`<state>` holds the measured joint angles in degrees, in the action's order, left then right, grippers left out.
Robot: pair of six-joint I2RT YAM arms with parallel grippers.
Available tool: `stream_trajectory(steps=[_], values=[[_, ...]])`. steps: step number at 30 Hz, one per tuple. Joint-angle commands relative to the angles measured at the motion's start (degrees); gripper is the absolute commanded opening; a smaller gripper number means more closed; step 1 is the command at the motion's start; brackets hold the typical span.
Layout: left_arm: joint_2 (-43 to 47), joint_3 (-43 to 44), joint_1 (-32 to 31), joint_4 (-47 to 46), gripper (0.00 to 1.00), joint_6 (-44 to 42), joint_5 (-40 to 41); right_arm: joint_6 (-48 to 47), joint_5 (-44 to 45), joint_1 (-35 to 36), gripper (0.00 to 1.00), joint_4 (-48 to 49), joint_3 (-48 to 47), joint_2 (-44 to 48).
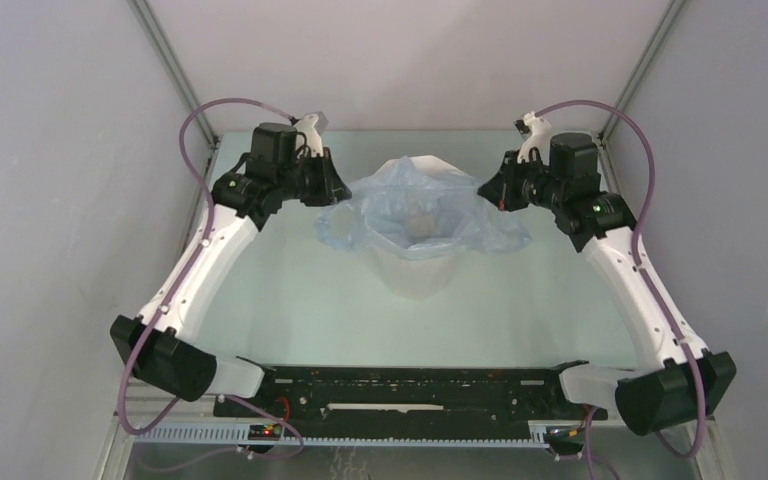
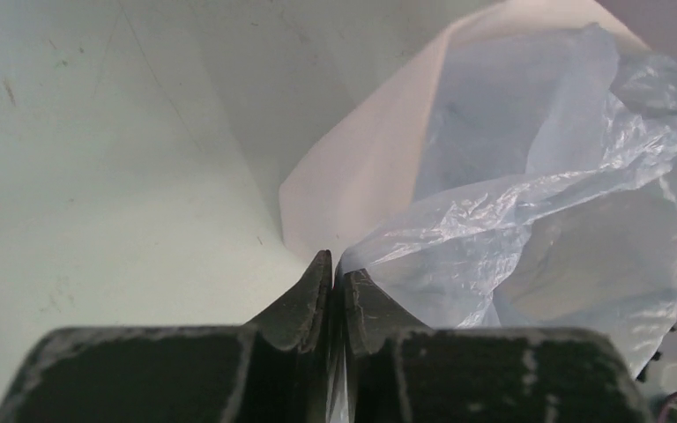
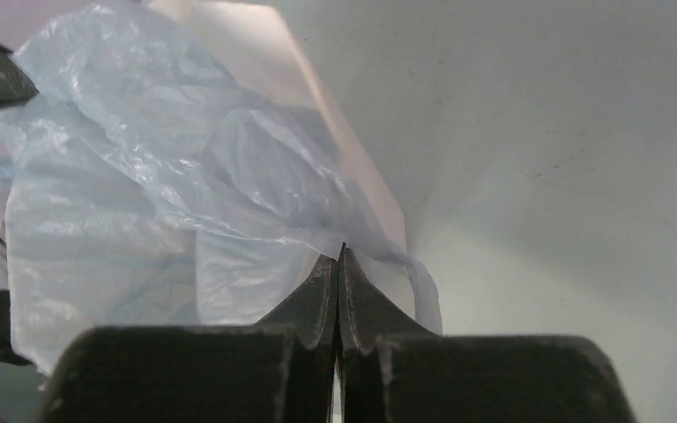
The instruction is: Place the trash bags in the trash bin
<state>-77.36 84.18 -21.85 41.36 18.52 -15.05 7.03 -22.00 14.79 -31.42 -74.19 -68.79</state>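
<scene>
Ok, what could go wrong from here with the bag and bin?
1. Both pairs of jaws are shut on thin edges of the bag, one each side; a hard pull could tear the film or slip off it.
2. The bin stands unheld and looks light; a sideways tug on the bag might tip or drag it.
3. Much of the bag hangs outside the rim, so it may bunch instead of settling inside.

We see our left gripper (image 2: 335,266) with its jaws pinched together on a fold of the pale blue bag (image 2: 546,238), which drapes over the white bin (image 2: 361,176) on the table (image 2: 97,159).
</scene>
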Motion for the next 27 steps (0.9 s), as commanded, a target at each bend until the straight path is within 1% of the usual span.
stream_trajectory(steps=[1, 3, 6, 8, 10, 13, 15, 17, 21, 25, 27], values=[[-3.0, 2.8, 3.1, -3.0, 0.19, 7.6, -7.0, 8.9, -3.5, -3.0, 0.00, 3.1, -3.6, -4.7], [-4.8, 3.0, 3.4, -5.1, 0.25, 9.5, -10.1, 10.3, -4.5, -3.8, 0.00, 1.6, -6.1, -7.2], [-6.1, 4.1, 3.4, -8.2, 0.25, 11.3, -12.0, 10.8, -5.0, -4.1, 0.03, -0.9, -11.3, -11.0], [-6.9, 5.5, 3.6, -8.6, 0.21, 11.2, -11.6, 11.0, -5.3, -4.2, 0.23, -2.5, -14.1, -13.3], [-7.7, 6.8, 4.1, -8.6, 0.19, 11.1, -11.7, 10.9, -5.8, -4.3, 0.31, -3.8, -16.4, -15.0], [-8.9, 7.9, 4.7, -8.6, 0.19, 11.1, -12.0, 11.2, -6.5, -4.5, 0.35, -3.3, -17.4, -16.0], [-9.8, 7.9, 5.0, -8.9, 0.19, 11.2, -12.2, 12.0, -6.9, -4.7, 0.34, -2.6, -17.4, -16.7], [-10.7, 8.0, 5.0, -8.9, 0.17, 11.5, -12.0, 13.3, -7.4, -5.1, 0.27, -2.2, -17.5, -17.9], [-13.0, 7.9, 6.1, -9.5, 0.07, 13.4, -12.4, 16.7, -8.5, -6.1, 0.16, -2.3, -18.4, -21.9], [-15.9, 7.5, 8.0, -11.4, 0.00, 17.2, -15.3, 20.2, -10.7, -7.8, 0.13, -3.1, -19.1, -25.6], [-17.1, 6.5, 8.8, -13.4, 0.00, 19.3, -17.1, 21.8, -11.9, -8.5, 0.12, -3.4, -19.2, -27.2]])
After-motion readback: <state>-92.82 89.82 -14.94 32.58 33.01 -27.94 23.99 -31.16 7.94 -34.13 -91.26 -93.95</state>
